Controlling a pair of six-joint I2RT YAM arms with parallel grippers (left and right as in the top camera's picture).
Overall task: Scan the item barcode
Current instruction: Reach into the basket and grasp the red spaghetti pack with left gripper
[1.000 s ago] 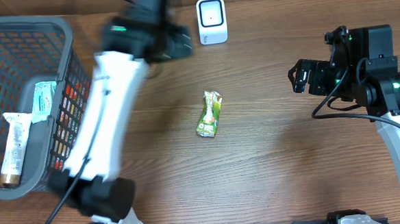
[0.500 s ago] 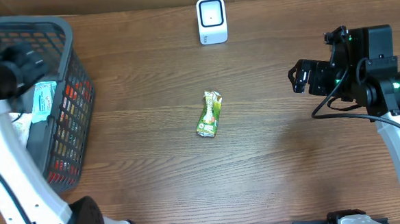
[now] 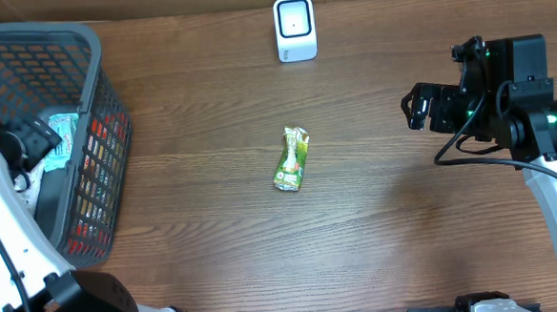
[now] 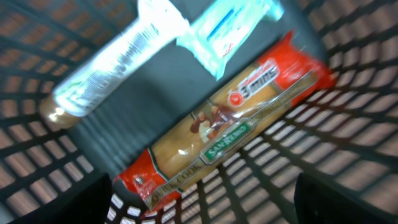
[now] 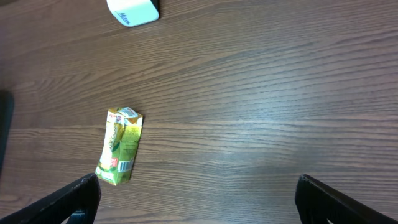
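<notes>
While the left gripper (image 4: pixel 202 190) hangs in the basket (image 3: pixel 62 38) (mesh-walled), pasta (image 4: pixel 217 134) lies beneath.

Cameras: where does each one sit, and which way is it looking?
Overhead: above the table, looking straight down; the left arm and right arm show.
Left wrist: on the left arm, looking into the basket at pasta and a tube; left pincer tips show.
Right wrist: on the right arm, looking down at the table; right pincer tips show.
Shared: overhead and right wrist both see the green packet and scanner.
</notes>
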